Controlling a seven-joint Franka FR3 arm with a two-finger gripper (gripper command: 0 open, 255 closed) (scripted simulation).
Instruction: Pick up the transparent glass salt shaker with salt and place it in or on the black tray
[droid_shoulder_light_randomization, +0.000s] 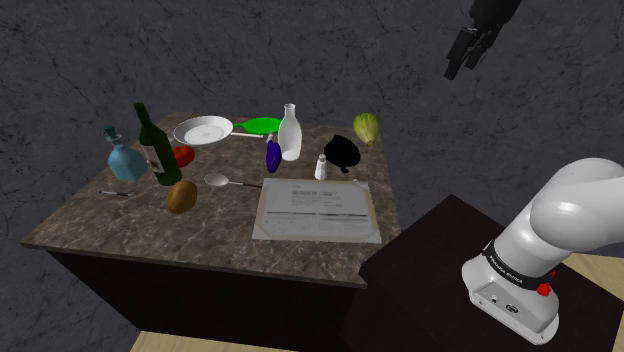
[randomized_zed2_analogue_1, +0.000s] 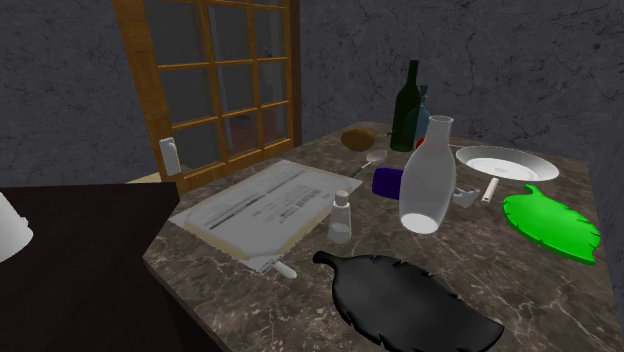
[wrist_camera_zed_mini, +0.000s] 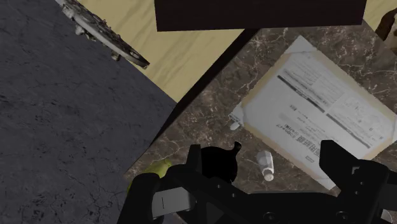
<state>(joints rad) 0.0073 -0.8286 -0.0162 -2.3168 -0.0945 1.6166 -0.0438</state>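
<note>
Fingers spread wide and empty — well above the salt shaker beside the black tray.

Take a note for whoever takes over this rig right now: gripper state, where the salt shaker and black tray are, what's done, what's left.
Gripper: raised high, well clear of the marble table, jaws open, holding nothing.
Salt shaker: upright on the table, between the black leaf-shaped tray and the paper sheet, touching neither.
Done: nothing yet, the shaker is not grasped.
Left: descend, grasp the shaker, set it on the tray.
</note>
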